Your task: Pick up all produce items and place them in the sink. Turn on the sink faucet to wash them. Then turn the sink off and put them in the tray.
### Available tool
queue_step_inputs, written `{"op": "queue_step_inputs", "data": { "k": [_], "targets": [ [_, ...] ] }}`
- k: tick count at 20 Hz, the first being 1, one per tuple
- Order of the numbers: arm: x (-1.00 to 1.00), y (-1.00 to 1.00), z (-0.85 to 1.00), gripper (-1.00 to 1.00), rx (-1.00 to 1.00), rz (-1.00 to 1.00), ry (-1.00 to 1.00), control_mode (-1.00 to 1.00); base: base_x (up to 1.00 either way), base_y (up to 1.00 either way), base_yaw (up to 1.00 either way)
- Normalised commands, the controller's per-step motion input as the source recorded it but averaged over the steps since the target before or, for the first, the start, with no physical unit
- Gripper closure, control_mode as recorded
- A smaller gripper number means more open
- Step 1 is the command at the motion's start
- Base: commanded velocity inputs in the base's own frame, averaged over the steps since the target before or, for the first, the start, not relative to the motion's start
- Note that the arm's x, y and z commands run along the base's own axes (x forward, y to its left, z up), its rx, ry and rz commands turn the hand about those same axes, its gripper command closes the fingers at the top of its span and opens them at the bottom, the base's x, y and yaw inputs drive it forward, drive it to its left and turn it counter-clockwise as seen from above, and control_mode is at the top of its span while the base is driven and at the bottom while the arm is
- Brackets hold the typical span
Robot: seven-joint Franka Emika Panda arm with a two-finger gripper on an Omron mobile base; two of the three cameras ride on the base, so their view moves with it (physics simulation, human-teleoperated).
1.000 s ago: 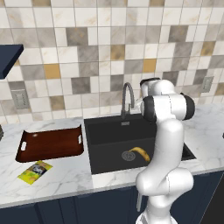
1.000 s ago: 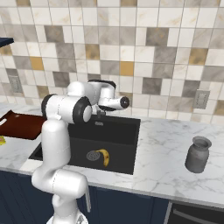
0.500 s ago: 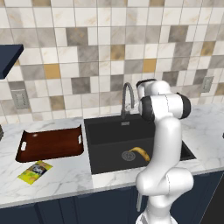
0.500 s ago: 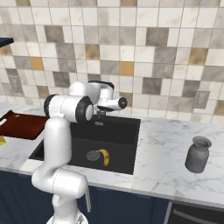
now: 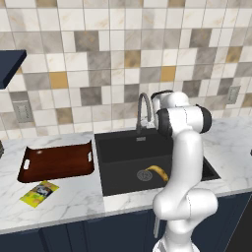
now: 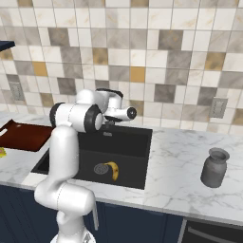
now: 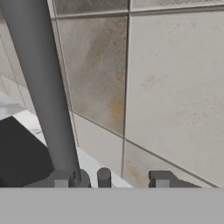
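Note:
A small curved yellow-orange produce item point(image 5: 158, 172) point(image 6: 113, 170) lies on the floor of the black sink point(image 5: 123, 142) point(image 6: 124, 142), beside the round drain. The grey gooseneck sink faucet point(image 5: 142, 106) rises at the back rim, and its stem point(image 7: 41, 87) fills the left of the hand view. My gripper point(image 7: 111, 179) is at the faucet's base, pointing at the tiled wall. Its fingertips point(image 7: 162, 178) stand apart with a small grey knob point(image 7: 103, 176) between them, held by neither. The reddish-brown tray point(image 5: 56, 162) point(image 6: 23, 135) sits empty left of the sink.
A flat yellow-green packet point(image 5: 40, 191) lies on the marble in front of the tray. A grey jar point(image 6: 214, 167) stands on the counter right of the sink. The tiled wall is close behind the faucet.
The arm has stayed by the faucet with hardly any movement. The produce item, tray and packet have not moved.

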Motion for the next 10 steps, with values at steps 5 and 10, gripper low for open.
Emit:
{"op": "queue_step_inputs", "data": {
  "k": [5,10],
  "targets": [
    [0.05,0.04,-0.02,1.0,0.0,0.0,0.0,-1.0,0.0,0.0,0.0],
    [0.0,0.02,0.0,1.0,0.0,0.0,0.0,-1.0,0.0,0.0,0.0]
  ]
}}
